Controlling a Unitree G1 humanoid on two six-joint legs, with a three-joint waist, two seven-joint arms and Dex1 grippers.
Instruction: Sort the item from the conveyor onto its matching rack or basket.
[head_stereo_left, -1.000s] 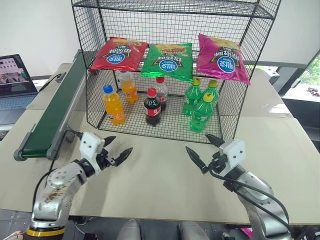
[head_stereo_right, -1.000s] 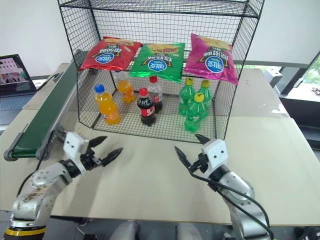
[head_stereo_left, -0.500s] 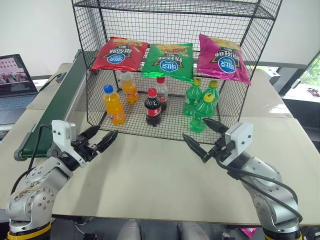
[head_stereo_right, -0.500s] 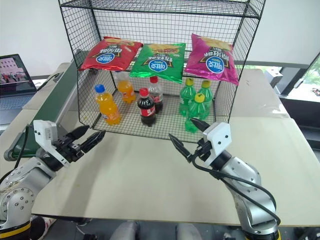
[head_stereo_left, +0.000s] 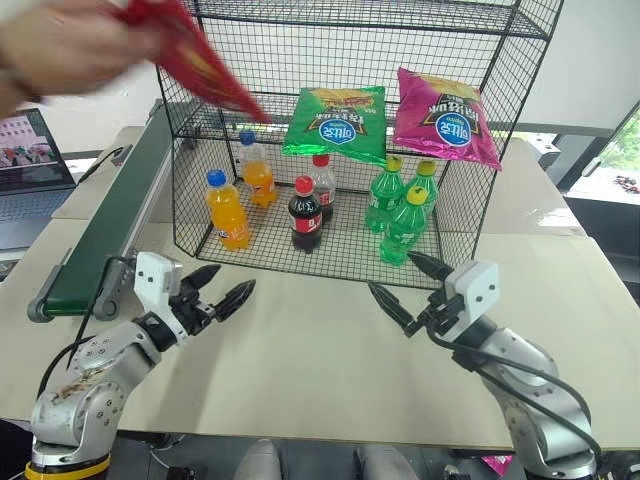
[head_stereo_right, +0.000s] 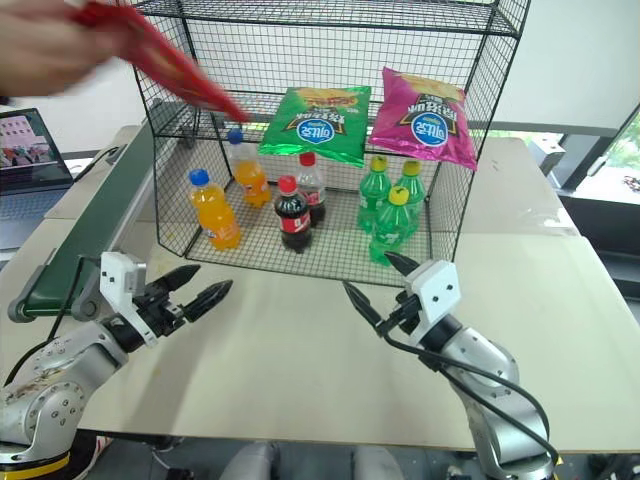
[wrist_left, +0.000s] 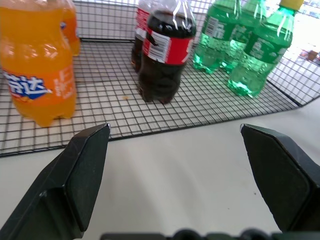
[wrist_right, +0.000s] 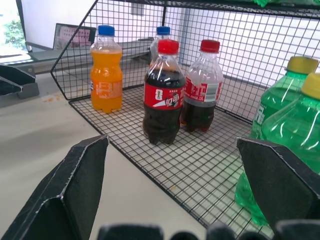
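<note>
Your left gripper (head_stereo_left: 222, 297) and right gripper (head_stereo_left: 407, 285) both hover over the table (head_stereo_left: 300, 360) in front of the rack (head_stereo_left: 350, 130), each with fingers spread wide and nothing between them. The red bag (head_stereo_left: 195, 60) is up at the rack's upper left, blurred, in a person's hand (head_stereo_left: 70, 45). The conveyor (head_stereo_left: 110, 225) runs along the rack's left side.

The rack (head_stereo_left: 470, 190) is thin black wire mesh; the crisp bags (head_stereo_left: 335, 122) look glossy foil; the bottles (wrist_left: 162, 55) clear shiny plastic; the desk (head_stereo_left: 300, 370) smooth, matt beige.
</note>
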